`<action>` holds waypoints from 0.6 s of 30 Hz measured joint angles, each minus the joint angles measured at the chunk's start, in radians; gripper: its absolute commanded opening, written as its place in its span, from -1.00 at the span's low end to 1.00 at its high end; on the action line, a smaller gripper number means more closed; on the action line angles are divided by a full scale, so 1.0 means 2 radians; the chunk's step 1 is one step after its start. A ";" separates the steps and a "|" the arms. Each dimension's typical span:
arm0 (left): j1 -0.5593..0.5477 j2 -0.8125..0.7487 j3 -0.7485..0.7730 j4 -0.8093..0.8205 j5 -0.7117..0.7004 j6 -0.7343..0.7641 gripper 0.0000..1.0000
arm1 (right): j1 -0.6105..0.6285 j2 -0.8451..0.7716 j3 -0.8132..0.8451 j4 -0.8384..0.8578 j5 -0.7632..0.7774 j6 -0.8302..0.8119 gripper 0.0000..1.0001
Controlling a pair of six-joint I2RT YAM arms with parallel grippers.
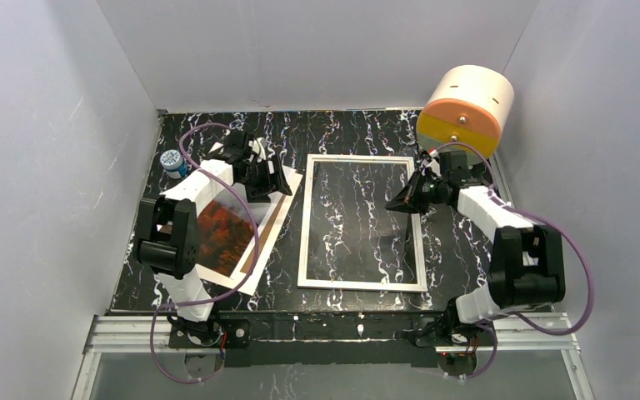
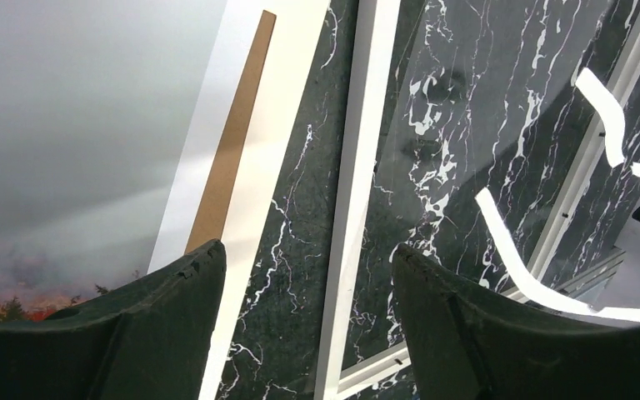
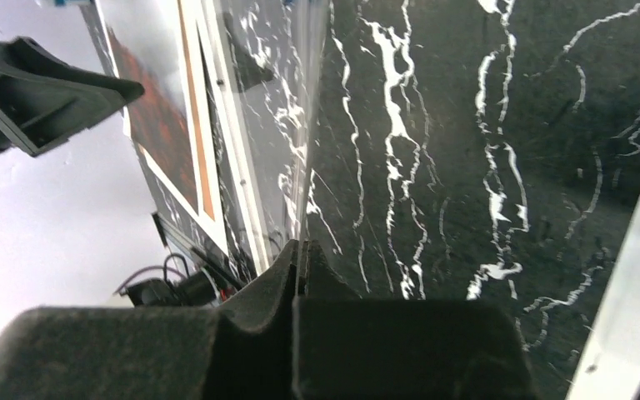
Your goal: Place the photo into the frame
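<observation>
The frame (image 1: 303, 233), a narrow white rim, lies flat in the middle of the black marble table. The photo (image 1: 223, 229), red-orange forest under grey mist, lies left of it on a white sheet, partly hidden by my left arm. A strip of brown backing board (image 1: 272, 223) shows beside it. My left gripper (image 1: 280, 185) is open and empty above the photo's far right corner; in the left wrist view (image 2: 304, 254) its jaws span the gap between the photo (image 2: 75, 142) and the frame rim (image 2: 354, 167). My right gripper (image 1: 397, 202) is shut on the clear pane's edge (image 3: 310, 150), inside the frame's right rim.
A white-and-orange drum (image 1: 465, 108) stands at the back right corner. A small blue-and-white bottle (image 1: 171, 162) stands at the table's left edge. White walls enclose the table on three sides. A metal rail (image 1: 333, 329) runs along the near edge.
</observation>
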 measured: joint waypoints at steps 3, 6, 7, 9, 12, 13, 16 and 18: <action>-0.003 0.007 0.005 -0.004 0.003 0.004 0.43 | -0.024 0.037 0.033 -0.056 -0.040 -0.064 -0.97; -0.012 0.028 0.014 -0.006 0.008 0.008 0.37 | -0.038 0.075 0.060 -0.100 -0.076 -0.129 -0.97; -0.014 0.034 0.017 -0.007 0.009 0.009 0.35 | -0.039 0.084 0.066 -0.110 -0.082 -0.146 -0.97; -0.021 0.049 0.024 -0.013 0.009 0.010 0.31 | -0.040 0.096 0.075 -0.123 -0.091 -0.173 -0.97; -0.027 0.073 0.044 -0.019 0.009 0.011 0.25 | -0.040 0.100 0.089 -0.135 -0.100 -0.204 -0.97; -0.028 0.080 0.050 -0.021 0.008 0.011 0.24 | -0.040 0.100 0.093 -0.136 -0.102 -0.212 -0.97; -0.031 0.097 0.068 -0.025 0.008 0.011 0.21 | -0.040 0.098 0.097 -0.121 -0.103 -0.223 -0.97; -0.031 0.104 0.075 -0.025 0.008 0.011 0.19 | -0.040 0.090 0.093 -0.109 -0.101 -0.224 -0.97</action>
